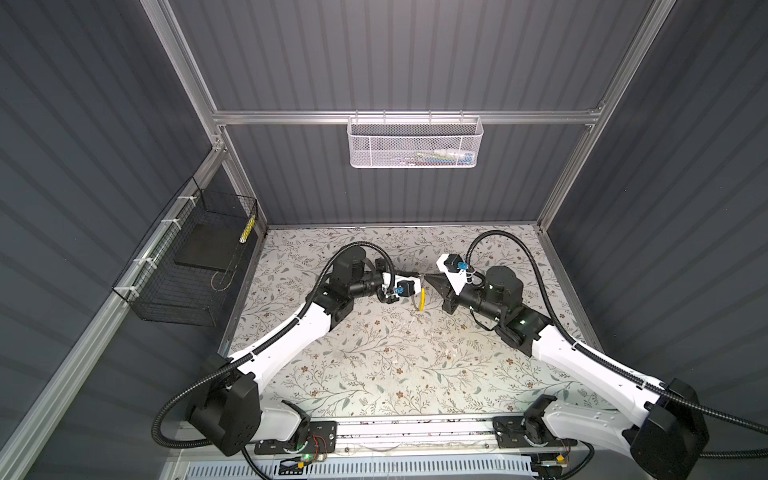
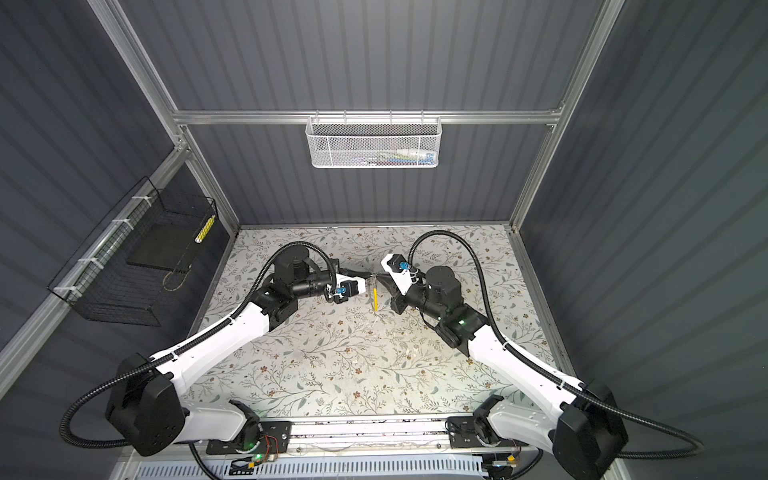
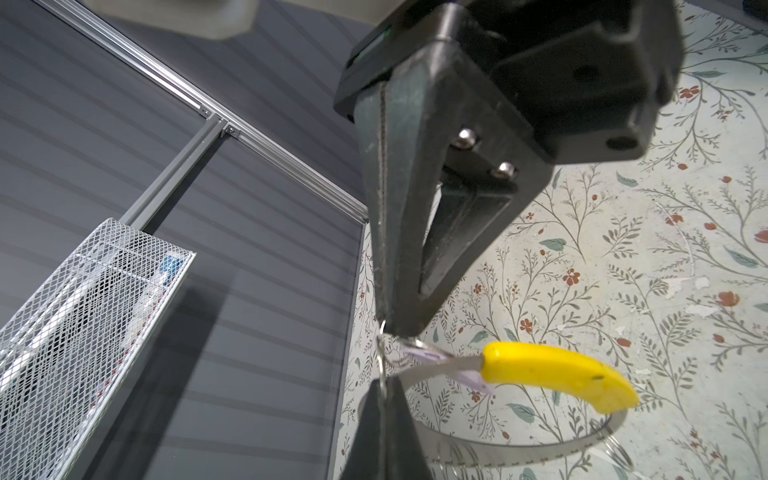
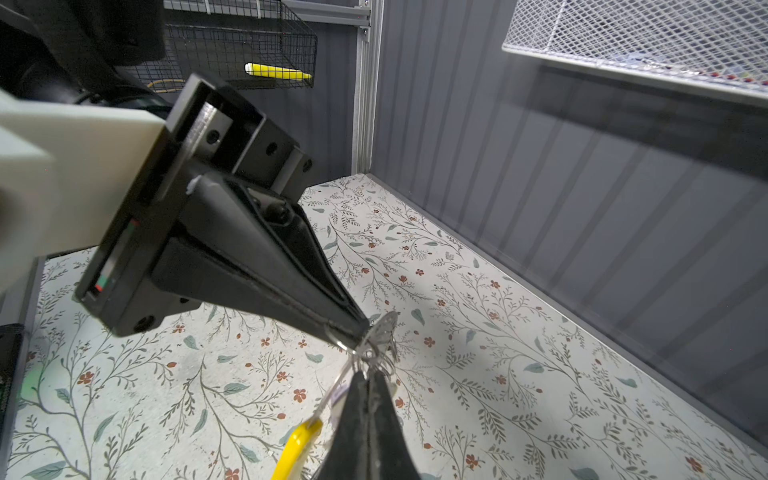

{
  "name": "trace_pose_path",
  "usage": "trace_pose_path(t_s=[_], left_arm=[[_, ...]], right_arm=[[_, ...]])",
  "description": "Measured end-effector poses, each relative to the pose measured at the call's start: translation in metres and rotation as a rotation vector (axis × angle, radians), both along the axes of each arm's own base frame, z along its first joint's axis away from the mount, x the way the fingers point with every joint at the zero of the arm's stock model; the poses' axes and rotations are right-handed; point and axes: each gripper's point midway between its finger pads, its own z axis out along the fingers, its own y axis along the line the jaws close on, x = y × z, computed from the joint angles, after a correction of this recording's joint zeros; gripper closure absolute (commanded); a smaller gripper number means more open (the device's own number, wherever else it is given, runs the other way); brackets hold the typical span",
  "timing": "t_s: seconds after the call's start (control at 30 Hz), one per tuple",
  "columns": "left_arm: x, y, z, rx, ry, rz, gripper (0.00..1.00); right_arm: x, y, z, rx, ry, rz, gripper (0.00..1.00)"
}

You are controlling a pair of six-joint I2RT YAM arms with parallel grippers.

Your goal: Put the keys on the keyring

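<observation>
Both left hand (image 3: 385, 388) and right hand (image 3: 392, 323), shut, touch the keyring (image 3: 503, 455)

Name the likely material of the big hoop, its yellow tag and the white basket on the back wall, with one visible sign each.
Hoop: probably steel, a thin grey band with bright reflections.
Yellow tag: likely plastic, smooth, evenly coloured, soft sheen.
White basket: apparently metal mesh painted white, see-through diamond lattice with stiff rim.

My arms (image 1: 286, 345) are white shells on black joints, with ribbed black cables (image 1: 498, 231). My fingers (image 3: 415, 187) are black tapering wedges, two silver screws (image 3: 466, 135) at their base.
</observation>
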Motion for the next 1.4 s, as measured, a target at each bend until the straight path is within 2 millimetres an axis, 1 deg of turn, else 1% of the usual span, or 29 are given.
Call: trace_pose_path(t_s=[0.1,0.23,0.6,1.0,1.2,1.23,1.27,1.33,1.4], left_arm=[[-0.002,-0.001,0.0,-0.001,0.005,-0.011,1.0],[-0.005,-0.002,0.007,-0.014,-0.001,-0.037,1.0],[-0.01,-0.003,0.01,-0.037,0.044,-0.062,1.0],[-0.004,-0.004,0.017,-0.163,0.25,-0.111,1.0],[-0.002,-0.004,0.023,-0.235,0.356,-0.15,1.0],[-0.001,-0.005,0.023,-0.243,0.375,-0.158,1.0],[-0.001,-0.005,0.023,-0.249,0.39,-0.165,1.0],[-0.001,-0.005,0.022,-0.257,0.418,-0.176,1.0],[0.001,-0.004,0.021,-0.263,0.439,-0.18,1.0]], right_arm=[[-0.003,-0.003,0.002,0.015,0.006,0.004,1.0],[-0.002,-0.01,0.007,0.035,0.008,-0.004,1.0],[-0.005,-0.01,0.008,0.048,0.023,0.027,1.0],[-0.004,-0.011,0.01,0.06,0.02,0.037,1.0],[-0.003,-0.012,0.016,0.068,-0.007,0.04,1.0],[-0.003,-0.012,0.017,0.067,-0.015,0.04,0.98],[-0.002,-0.012,0.017,0.064,-0.021,0.04,0.93],[-0.002,-0.013,0.017,0.051,-0.037,0.041,0.85],[0.001,-0.016,0.015,0.026,-0.057,0.027,0.8]])
